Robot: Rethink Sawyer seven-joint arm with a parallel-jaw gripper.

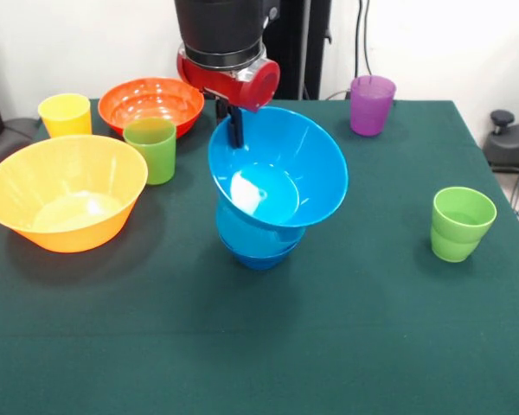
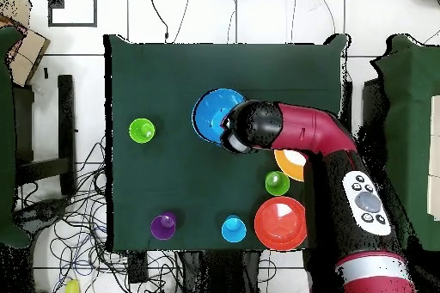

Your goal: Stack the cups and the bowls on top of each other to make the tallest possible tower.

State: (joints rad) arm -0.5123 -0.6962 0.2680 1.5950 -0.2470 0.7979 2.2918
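Big light blue bowl (image 1: 281,169) tilted on blue stack (image 1: 258,238) | fingers (image 1: 234,125) pinching its far rim

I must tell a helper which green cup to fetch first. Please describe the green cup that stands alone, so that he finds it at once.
In the front view, start from the tilted blue bowl at the middle of the green table. Go to the picture's right: there a green cup stands alone on bare cloth. The other green cup stands between the orange-red bowl and the yellow-orange bowl.
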